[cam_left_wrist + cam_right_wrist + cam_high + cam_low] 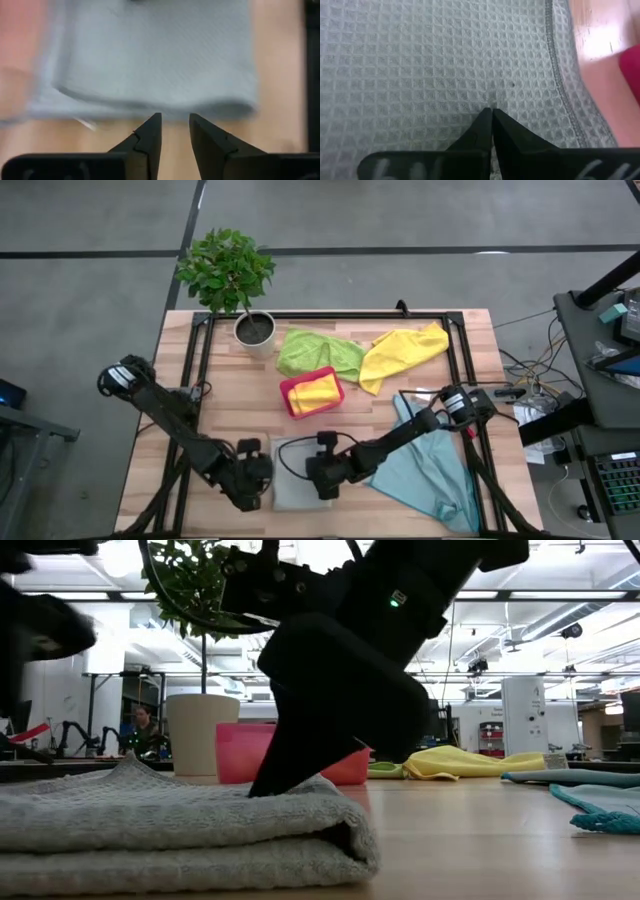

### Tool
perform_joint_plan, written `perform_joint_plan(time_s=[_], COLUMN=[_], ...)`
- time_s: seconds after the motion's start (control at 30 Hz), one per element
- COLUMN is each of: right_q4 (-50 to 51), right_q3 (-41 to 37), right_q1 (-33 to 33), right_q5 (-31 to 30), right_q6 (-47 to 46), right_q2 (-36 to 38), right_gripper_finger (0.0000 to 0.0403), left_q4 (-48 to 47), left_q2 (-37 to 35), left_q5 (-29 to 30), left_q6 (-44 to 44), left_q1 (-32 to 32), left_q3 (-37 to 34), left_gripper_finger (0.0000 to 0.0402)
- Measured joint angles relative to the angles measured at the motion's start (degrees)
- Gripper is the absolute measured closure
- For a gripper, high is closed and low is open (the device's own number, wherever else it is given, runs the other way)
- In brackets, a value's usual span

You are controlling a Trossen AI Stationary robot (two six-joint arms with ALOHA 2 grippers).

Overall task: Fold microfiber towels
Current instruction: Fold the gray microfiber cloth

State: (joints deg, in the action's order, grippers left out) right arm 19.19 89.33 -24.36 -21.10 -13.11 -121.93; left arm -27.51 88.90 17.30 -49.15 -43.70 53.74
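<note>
Grey towel (298, 476) lies folded at bottom centre of the high view, and the right gripper (491, 117) presses closed fingertips into its top, probably to flatten the fold. Left gripper (175, 131) sits just off the towel's left edge with fingers slightly apart, holding nothing. Teal towel (437, 470) at lower right, lime towel (318, 352) and yellow towel (402, 352) up top wait unfolded; another yellow cloth sits in the pink tray (290, 392).

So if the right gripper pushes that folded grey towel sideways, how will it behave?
Probably limp: the grey towel sags into rounded folds. Its waffle weave likely grips the right gripper, pressed shut on top. Layers may slide apart rather than moving together.
</note>
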Motion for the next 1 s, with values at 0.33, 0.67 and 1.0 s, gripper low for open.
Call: perform_joint_plan(time_s=[0.33,0.67,1.0], right_q4=[2.04,2.09,1.97], right_q3=[0.07,-0.41,-0.48], right_q1=[-0.78,-2.03,-2.01], right_q5=[-0.85,-3.01,-3.07], right_q6=[1.61,0.24,0.09], right_q2=[2.46,2.56,2.56], right_gripper_finger=[0.0394,0.0394,0.0394], left_q4=[0.11,8.95,15.52], left_q2=[0.0,0.0,-0.01], left_q5=[19.93,19.0,18.93], left_q6=[-0.04,-0.27,-2.57], left_q1=[1.93,3.63,3.63], left_q3=[-2.88,-9.56,-14.24], left_gripper_finger=[0.0317,0.0317,0.032])
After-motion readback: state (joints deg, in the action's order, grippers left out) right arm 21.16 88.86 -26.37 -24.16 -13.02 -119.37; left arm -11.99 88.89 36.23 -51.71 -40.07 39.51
